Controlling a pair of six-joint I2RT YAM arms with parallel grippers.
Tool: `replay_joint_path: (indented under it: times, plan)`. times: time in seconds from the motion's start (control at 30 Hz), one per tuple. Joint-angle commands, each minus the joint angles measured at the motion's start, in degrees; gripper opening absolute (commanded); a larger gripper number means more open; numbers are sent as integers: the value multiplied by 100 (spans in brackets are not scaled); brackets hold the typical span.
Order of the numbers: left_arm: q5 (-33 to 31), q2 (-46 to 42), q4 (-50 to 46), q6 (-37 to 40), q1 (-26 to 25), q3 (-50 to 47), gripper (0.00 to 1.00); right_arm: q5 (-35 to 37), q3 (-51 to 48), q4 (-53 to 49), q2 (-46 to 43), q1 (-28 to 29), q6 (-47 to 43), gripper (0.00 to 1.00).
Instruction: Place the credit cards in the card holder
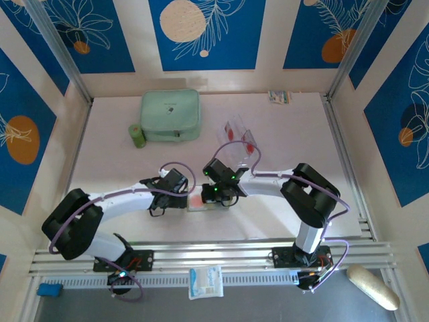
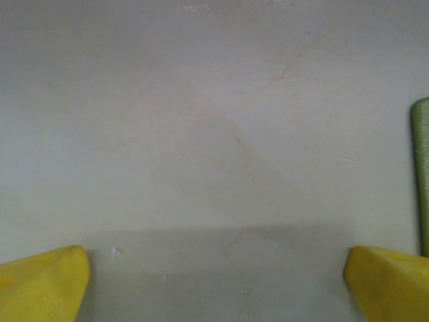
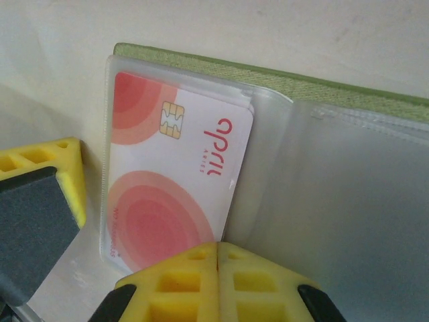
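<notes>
The small olive-green fold card holder (image 3: 322, 87) is lying open on the pale table (image 2: 201, 100) between the two arms, with its clear plastic inner pockets facing up. A white credit card with pink-red circles and a gold chip (image 3: 177, 168) is sitting inside the clear pocket at the holder's end. The right gripper (image 3: 218, 268) is hovering at that pocket's near edge, its yellow fingertips pressed together with nothing visibly between them. The left gripper (image 2: 214, 282) is sitting just beside the holder with its jaws spread wide, and the holder's green edge is showing at the right rim of the left wrist view. Clear plastic packaging with red round marks (image 1: 239, 135) is lying farther back on the table, well apart from the holder. To its left, a large mint-green zip case (image 1: 170, 115) and a small green roll (image 1: 137, 136) are lying side by side.
</notes>
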Motion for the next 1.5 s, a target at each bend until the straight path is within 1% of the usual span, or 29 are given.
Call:
replay_joint_path:
  times: [0.0, 0.4, 0.67, 0.77, 0.97, 1.17, 1.33, 1.47]
  plan:
    - [101, 174, 90, 54, 58, 3, 100, -242, 88, 37, 125, 77, 127, 0]
    - [146, 171, 97, 43, 52, 56, 100, -529, 37, 293, 119, 20, 323, 0]
    - [40, -120, -210, 63, 54, 187, 100, -460, -145, 112, -596, -226, 232, 0]
    - [-25, -327, -410, 80, 58, 257, 100, -355, -230, -68, -904, -362, 107, 2]
    - [-92, -727, -722, 132, 66, 505, 100, -105, -537, -335, -1557, -719, -88, 8]
    - [99, -987, -801, 159, 63, 839, 100, -2, -956, -484, -2414, -1257, -162, 20]
    - [404, -963, -665, 43, 50, 1072, 100, -35, -1084, -749, -3028, -1702, -343, 31]
    - [648, -829, -401, -177, -41, 1157, 100, -205, -1127, -847, -3297, -1998, -465, 31]
